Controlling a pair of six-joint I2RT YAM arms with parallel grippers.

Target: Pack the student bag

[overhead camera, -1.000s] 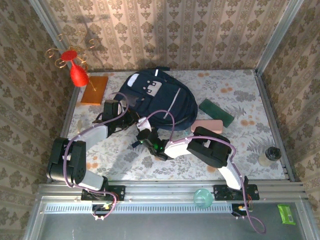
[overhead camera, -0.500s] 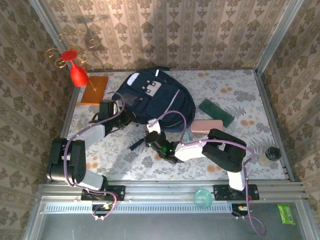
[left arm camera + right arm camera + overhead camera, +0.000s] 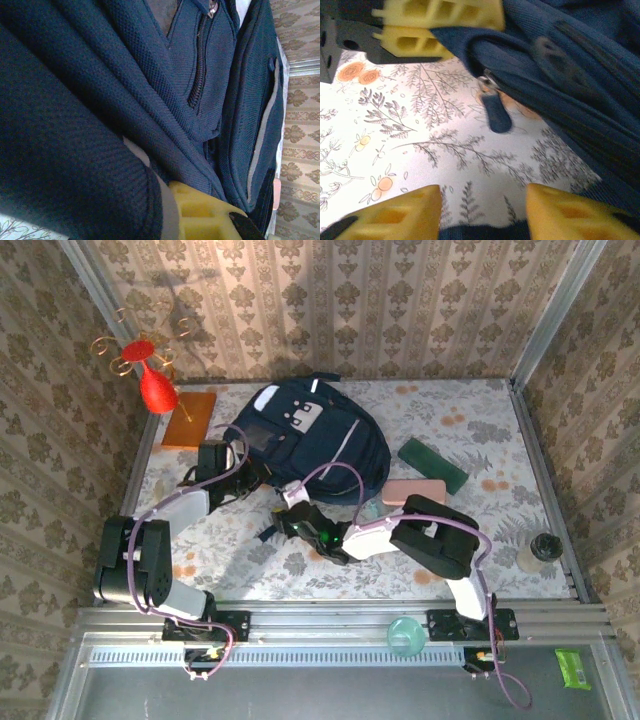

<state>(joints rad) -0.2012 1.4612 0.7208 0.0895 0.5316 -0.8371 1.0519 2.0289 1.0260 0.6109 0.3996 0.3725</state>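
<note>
Here the student bag (image 3: 318, 438) lies flat toward the back of the floral tabletop (image 3: 480, 435), left of centre, its grey-white front patch facing up. The left fingers (image 3: 247, 472) are at the bag's near-left edge, pressed together on a fold of its navy fabric; the left wrist view has that cloth bunched over one yellow pad, and the right wrist view shows the same yellow fingers with the bag's hem coming out from them. The right fingers (image 3: 395, 214) are low at the bag's near edge, spread apart with a navy strap of the bag lying across the tabletop between them. Just ahead of them a dark zipper pull (image 3: 497, 117) hangs from the bag's lower edge onto the cloth. A pink case (image 3: 414, 490) lies just beside the bag's right side, with a dark green case (image 3: 432, 465) next to it. An orange-brown board (image 3: 188, 420) sits left of the bag, and a red vase (image 3: 156, 388) stands in the back-left corner.
</note>
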